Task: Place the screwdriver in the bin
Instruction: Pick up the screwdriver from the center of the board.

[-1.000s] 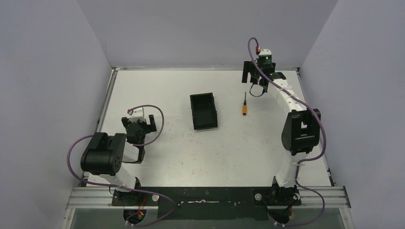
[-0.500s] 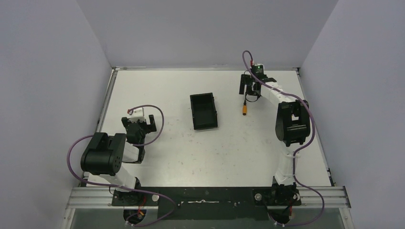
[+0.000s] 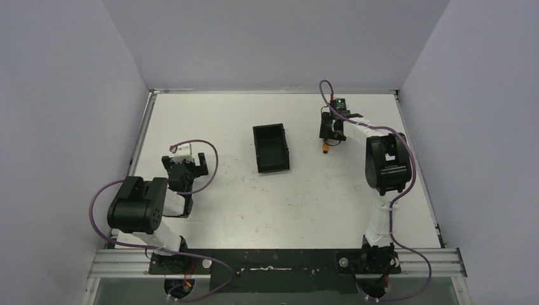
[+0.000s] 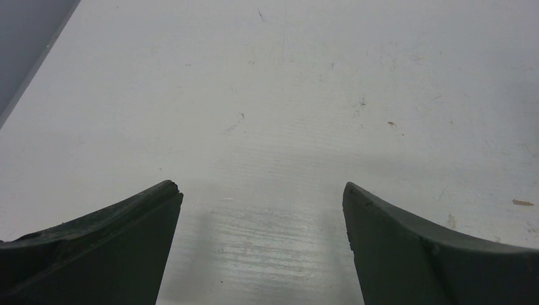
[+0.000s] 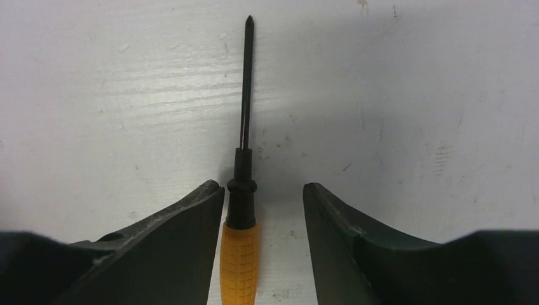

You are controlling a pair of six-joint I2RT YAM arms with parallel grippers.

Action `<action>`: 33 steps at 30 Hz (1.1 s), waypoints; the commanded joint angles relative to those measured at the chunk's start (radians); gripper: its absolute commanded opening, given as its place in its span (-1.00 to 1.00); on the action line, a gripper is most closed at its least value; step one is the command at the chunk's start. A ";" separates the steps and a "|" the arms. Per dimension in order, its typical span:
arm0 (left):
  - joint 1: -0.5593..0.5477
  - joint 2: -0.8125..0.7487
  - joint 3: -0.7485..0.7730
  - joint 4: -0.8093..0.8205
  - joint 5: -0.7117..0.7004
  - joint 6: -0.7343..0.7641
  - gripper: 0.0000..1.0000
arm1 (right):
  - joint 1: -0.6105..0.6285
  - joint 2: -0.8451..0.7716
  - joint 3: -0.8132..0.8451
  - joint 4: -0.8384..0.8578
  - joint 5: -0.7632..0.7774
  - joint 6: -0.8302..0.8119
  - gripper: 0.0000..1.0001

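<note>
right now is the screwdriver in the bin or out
Out. The screwdriver lies flat on the table inside the open right claw; the bin sits apart, to its left.

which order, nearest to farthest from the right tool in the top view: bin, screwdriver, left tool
1. screwdriver: at the right tool itself, lying between its open jaws at the far right of the table.
2. bin: mid-table, to that tool's left.
3. left tool: far across, on the near left side.
</note>
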 commanded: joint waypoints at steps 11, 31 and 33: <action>-0.001 -0.001 0.024 0.053 0.012 0.006 0.94 | 0.015 -0.014 -0.014 0.012 -0.013 0.032 -0.34; -0.002 -0.001 0.024 0.053 0.012 0.006 0.94 | 0.022 -0.130 0.012 -0.035 -0.006 0.012 -1.00; -0.002 -0.001 0.024 0.054 0.012 0.007 0.94 | 0.022 -0.161 0.029 -0.055 0.004 -0.001 -1.00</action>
